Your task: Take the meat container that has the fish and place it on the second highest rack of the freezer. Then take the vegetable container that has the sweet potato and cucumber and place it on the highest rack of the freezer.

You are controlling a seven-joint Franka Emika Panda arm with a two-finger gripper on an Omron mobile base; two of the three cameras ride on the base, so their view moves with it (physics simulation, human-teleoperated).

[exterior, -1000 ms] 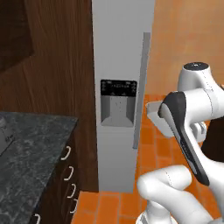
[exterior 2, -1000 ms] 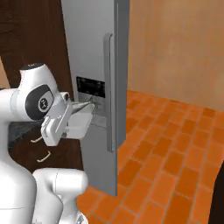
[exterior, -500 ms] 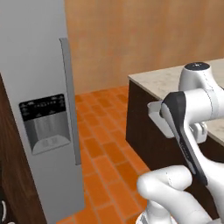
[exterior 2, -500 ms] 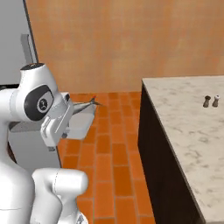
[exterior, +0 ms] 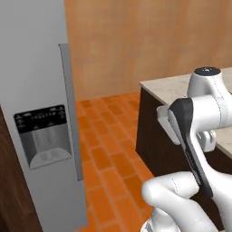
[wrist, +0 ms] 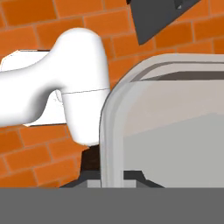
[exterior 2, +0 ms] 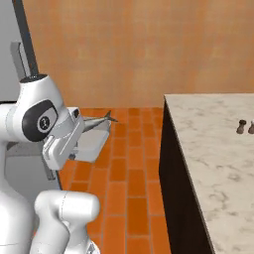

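My gripper (wrist: pixel 109 174) is shut on the near rim of the meat container (wrist: pixel 175 127), a shallow grey-white tray. The tray is held level in front of the arm, above the brick floor. In the right base view the silvery fish (exterior 2: pixel 99 122) lies in the meat container (exterior 2: pixel 95 143), its tail pointing right. A corner of the same meat container (exterior: pixel 165 121) pokes out beside the arm in the left base view. The freezer (exterior: pixel 36 90) stands to the left with its door open, the outer face toward me, so its racks are hidden. The vegetable container is out of view.
A long vertical bar handle (exterior: pixel 70 108) and a dispenser panel (exterior: pixel 43 136) are on the freezer door. An island counter (exterior 2: pixel 213 144) with a pale stone top and dark sides stands to the right, with small shakers (exterior 2: pixel 241 126) on it. Orange brick floor (exterior: pixel 108 149) lies between.
The whole picture shifted as the base turned right: the dark cabinets left the views and the island counter came in. The tray stays in my grip, unchanged relative to the arm.
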